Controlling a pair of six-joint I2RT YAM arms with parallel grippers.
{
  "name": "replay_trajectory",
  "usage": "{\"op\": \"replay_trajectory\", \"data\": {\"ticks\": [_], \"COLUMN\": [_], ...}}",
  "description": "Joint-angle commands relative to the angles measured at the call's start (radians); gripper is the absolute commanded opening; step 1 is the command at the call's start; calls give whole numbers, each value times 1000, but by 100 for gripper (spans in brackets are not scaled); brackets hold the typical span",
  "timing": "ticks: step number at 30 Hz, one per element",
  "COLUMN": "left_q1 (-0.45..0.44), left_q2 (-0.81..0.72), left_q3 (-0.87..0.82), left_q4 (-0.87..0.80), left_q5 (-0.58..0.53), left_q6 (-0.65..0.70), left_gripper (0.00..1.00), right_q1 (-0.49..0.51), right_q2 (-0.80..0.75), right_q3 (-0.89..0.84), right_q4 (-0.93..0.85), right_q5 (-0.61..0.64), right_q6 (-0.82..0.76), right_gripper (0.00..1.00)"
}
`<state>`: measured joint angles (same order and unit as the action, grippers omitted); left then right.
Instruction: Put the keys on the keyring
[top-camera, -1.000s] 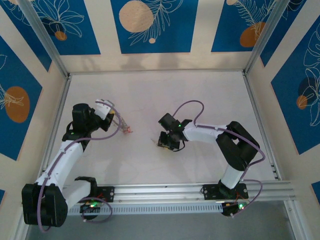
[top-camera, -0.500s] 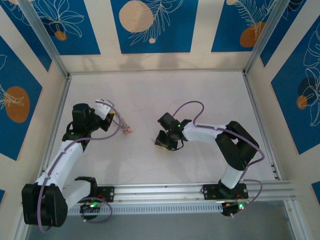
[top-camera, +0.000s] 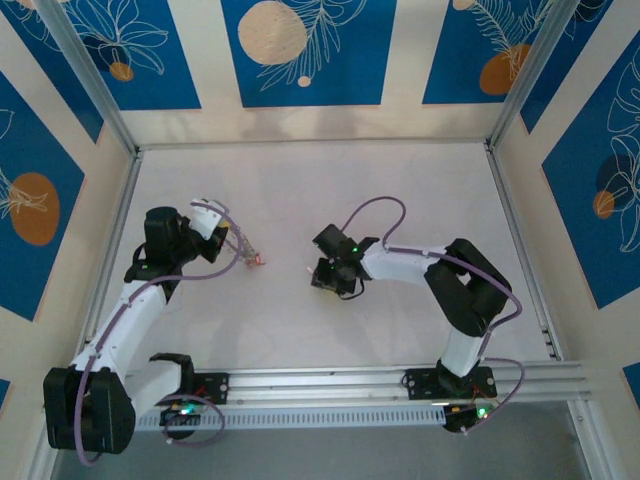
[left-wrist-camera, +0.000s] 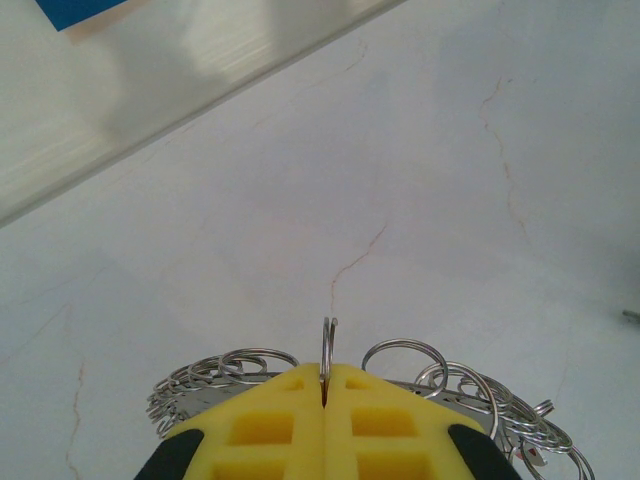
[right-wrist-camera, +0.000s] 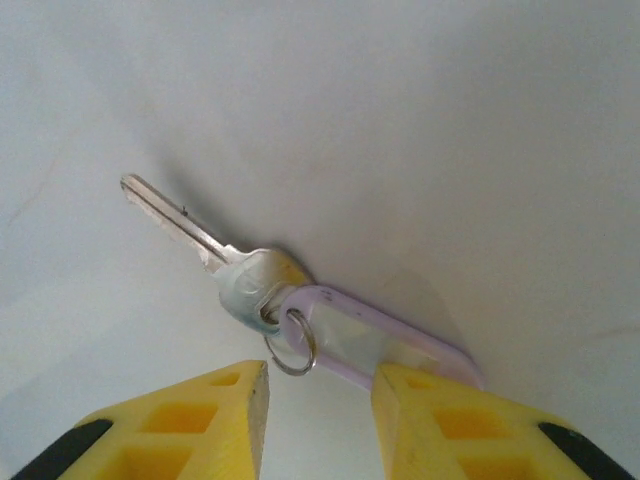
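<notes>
Left claw (left-wrist-camera: 326, 390) first: its yellow pads are clenched tight on the keyring (left-wrist-camera: 328, 345), pinching one loop so it stands upright on edge above the pads, with the rest of the silvery coils fanned out to either side. That looks like a presenting hold, a steady, raised loop for a key to be fed onto. From above, this sits left of centre on the surface (right-wrist-camera: 450, 150).

Over to the right claw (right-wrist-camera: 318, 385), near the middle of the surface and well apart from the keyring. It is released, its two yellow fingers spread, and it hangs low over a key (right-wrist-camera: 245, 285) lying flat. The blade points away to the far left, and the head carries a small ring (right-wrist-camera: 310, 345) linked to a pale lilac tag (right-wrist-camera: 375, 335). That small ring lies in the gap between the fingers, so the claw seems lined up to take the key by its head end, leaving the blade clear. Nothing is gripped there yet; I'd say the pickup comes first, then the carry to the left.
</notes>
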<state>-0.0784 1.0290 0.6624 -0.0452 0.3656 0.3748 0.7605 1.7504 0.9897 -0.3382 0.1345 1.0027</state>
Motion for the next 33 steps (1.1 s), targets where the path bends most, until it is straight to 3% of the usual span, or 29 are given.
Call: {"op": "replay_trajectory", "data": {"ticks": [1, 6, 10, 14, 20, 26, 30, 33], "left_q1": [14, 14, 14, 14, 14, 14, 14, 14], "left_q2": [-6, -5, -1, 1, 3, 6, 8, 11], "left_q3": [-1, -3, -2, -3, -3, -3, -2, -1], "left_q4": [13, 14, 16, 17, 15, 16, 15, 15], "left_q5": [33, 33, 37, 37, 38, 38, 37, 39], "left_q6": [3, 3, 0, 0, 0, 1, 1, 1], "left_gripper": [0, 0, 0, 0, 0, 0, 0, 0], "right_q1": [-101, -232, -290, -316, -280, -210, -199, -210], "right_q2": [-9, -3, -28, -35, 114, 245, 239, 175], "right_q3": [-58, 3, 59, 149, 353, 495, 512, 455], "right_q4": [32, 42, 7, -40, -223, -429, -504, -461], "right_q5": [6, -230, -260, -251, -193, -95, -56, -98], "right_q6": [-229, -542, -757, -823, -963, -936, -708, -581], "right_gripper": [36, 35, 34, 34, 38, 40, 36, 36]}}
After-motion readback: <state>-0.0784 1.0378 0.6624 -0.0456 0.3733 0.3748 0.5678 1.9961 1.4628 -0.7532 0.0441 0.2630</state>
